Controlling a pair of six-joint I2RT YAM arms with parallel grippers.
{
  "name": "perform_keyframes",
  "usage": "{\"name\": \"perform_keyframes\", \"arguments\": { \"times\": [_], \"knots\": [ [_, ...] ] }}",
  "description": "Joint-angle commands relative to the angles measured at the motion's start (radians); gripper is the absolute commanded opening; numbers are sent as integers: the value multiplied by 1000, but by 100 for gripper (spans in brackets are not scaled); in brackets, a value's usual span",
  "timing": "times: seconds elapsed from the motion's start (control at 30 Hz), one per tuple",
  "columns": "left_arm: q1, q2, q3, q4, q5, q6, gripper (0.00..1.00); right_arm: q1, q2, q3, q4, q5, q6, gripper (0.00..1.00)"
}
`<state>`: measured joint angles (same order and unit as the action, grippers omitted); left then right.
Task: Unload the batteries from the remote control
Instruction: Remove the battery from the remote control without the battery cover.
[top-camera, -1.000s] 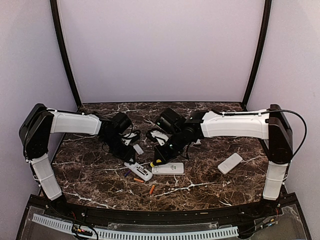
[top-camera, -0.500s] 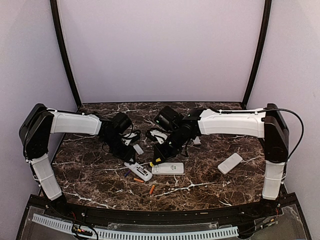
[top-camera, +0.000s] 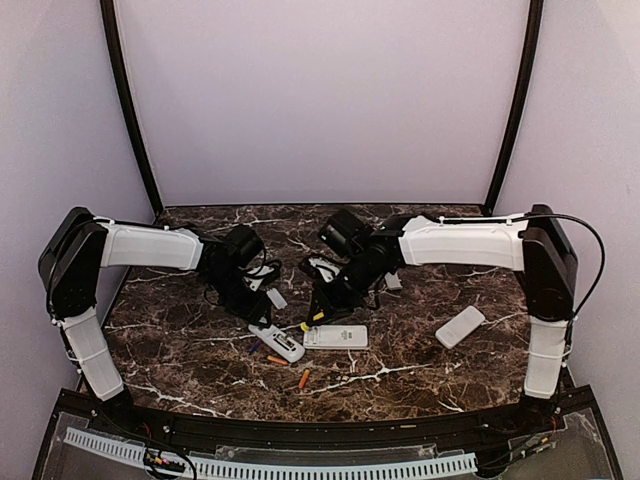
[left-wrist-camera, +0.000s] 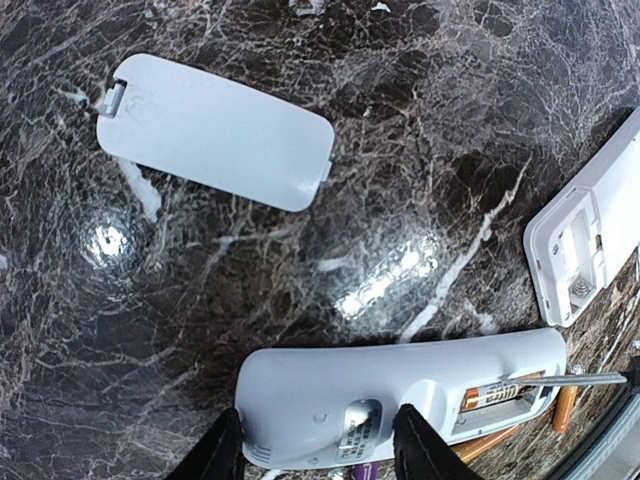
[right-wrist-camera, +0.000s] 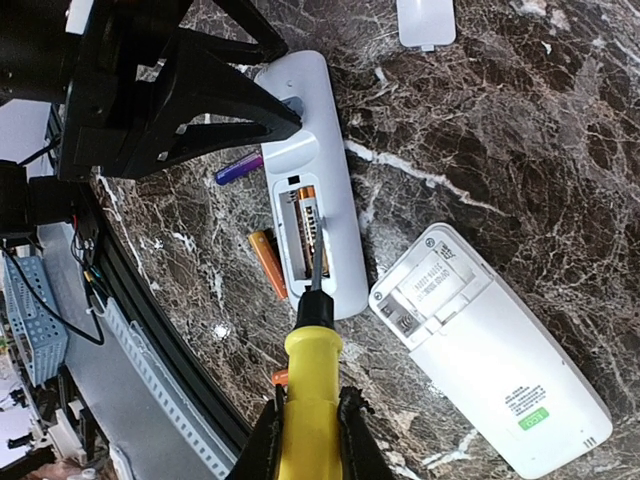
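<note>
One battery (right-wrist-camera: 307, 222) remains seated in the open bay of the remote (right-wrist-camera: 318, 190) at mid-table. Right gripper (right-wrist-camera: 307, 437) pinches a screwdriver (right-wrist-camera: 310, 385), tip at the cell: prying step; next, lever upward. Left gripper (left-wrist-camera: 318, 450), half spread, straddles the remote's end. The left wrist view shows the detached cover (left-wrist-camera: 213, 131).

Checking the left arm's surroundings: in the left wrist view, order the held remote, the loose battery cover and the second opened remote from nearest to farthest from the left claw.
1. Held remote, between the left claw's fingers.
2. Second opened remote, right edge.
3. Loose battery cover, upper left; not much farther than the second remote.
</note>
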<state>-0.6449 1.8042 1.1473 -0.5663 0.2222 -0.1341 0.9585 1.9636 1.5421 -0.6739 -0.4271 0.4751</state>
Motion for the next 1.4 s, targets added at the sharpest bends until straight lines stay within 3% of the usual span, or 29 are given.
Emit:
{"name": "perform_keyframes", "arguments": {
  "times": [0.0,0.27,0.67,1.1,1.37],
  "knots": [
    [-14,-2,-22,-31,-15,10,49,-4,53,-70,108,-89,49,0],
    [-14,1,-20,-36,-31,8,49,-29,23,-88,159,-138,75,0],
    [-15,-16,-15,-37,-63,-10,50,-4,-169,-146,136,116,48,0],
    [-11,-146,-2,-15,-99,-29,66,145,-210,-166,78,257,62,0],
    [-11,-114,59,4,3,-48,68,189,-200,-187,69,280,109,0]
  ]
}}
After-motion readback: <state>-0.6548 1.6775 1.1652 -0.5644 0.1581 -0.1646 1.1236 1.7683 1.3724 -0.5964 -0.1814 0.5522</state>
